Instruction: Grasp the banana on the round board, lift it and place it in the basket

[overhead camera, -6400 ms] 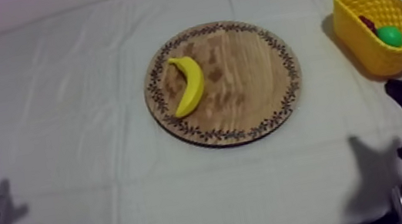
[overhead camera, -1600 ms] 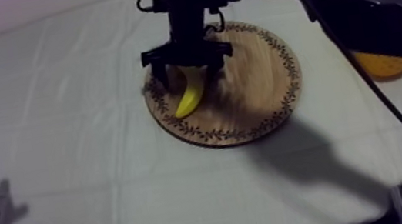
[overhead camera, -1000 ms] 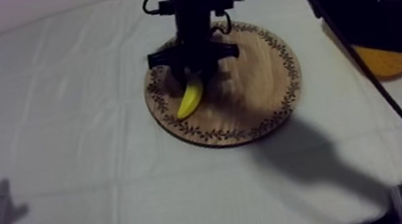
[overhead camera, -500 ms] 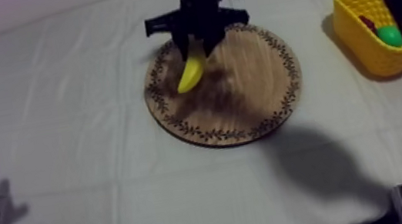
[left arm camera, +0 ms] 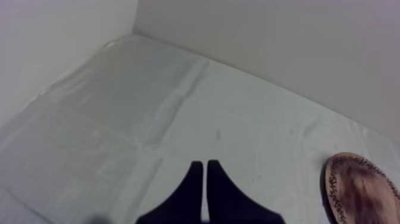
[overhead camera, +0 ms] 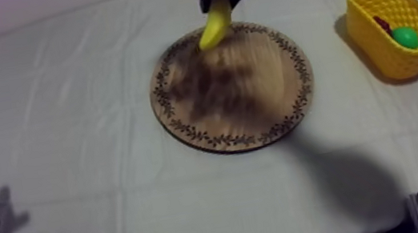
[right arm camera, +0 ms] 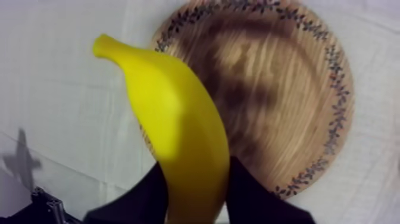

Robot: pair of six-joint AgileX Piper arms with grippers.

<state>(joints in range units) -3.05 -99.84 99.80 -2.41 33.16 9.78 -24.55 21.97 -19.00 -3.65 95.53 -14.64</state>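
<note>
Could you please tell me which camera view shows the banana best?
The right wrist view: the banana is close and large, clamped in the right gripper above the wooden board. The top view has it small, hanging from that gripper, its upper end covered. The left wrist view faces cloth and the board's rim.

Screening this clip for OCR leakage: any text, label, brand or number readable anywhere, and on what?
None readable. The rim of the wooden board carries only a leaf-like pattern, no letters. The banana, the yellow basket and the cloth show no label or mark.
</note>
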